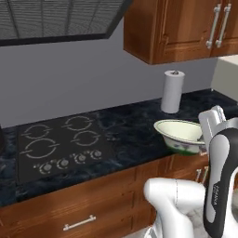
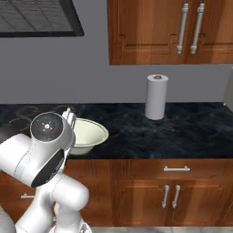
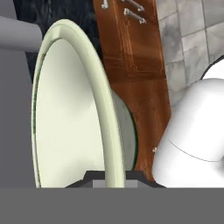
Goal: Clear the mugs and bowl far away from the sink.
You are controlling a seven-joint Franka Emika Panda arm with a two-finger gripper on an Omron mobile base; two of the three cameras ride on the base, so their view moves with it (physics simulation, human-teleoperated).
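The counter point(image 1: 135, 135), a dark marbled slab, is running along the grey wall above wooden base cabinets point(image 2: 173, 191) with metal handles. Wooden wall cabinets point(image 2: 173, 32) are hanging above it, and the edge of a range hood point(image 1: 56, 21) is showing over the cooktop.

The cooktop point(image 1: 60, 144), black with four burner rings and a row of knobs along its front, is sitting flush in the counter, reaching close to the counter's front edge.

The robot arm point(image 1: 218, 186) is reaching in over the counter's front edge beside the cooktop, and its links are covering part of the bowl in both base views.

The bowl point(image 1: 179, 132), cream-white with a faint green tint and a thin rim, is held in the gripper above the counter's front edge, near the cooktop. It is hanging tilted rather than level, its opening turned partly sideways. Its base is not touching the counter.

The paper towel roll point(image 2: 156, 97) is standing upright near the counter's back edge, against the wall, well apart from the bowl.

The gripper point(image 3: 114, 177) is closed narrowly on the bowl's rim, one finger tip on each side of the thin wall, as the hand view shows.
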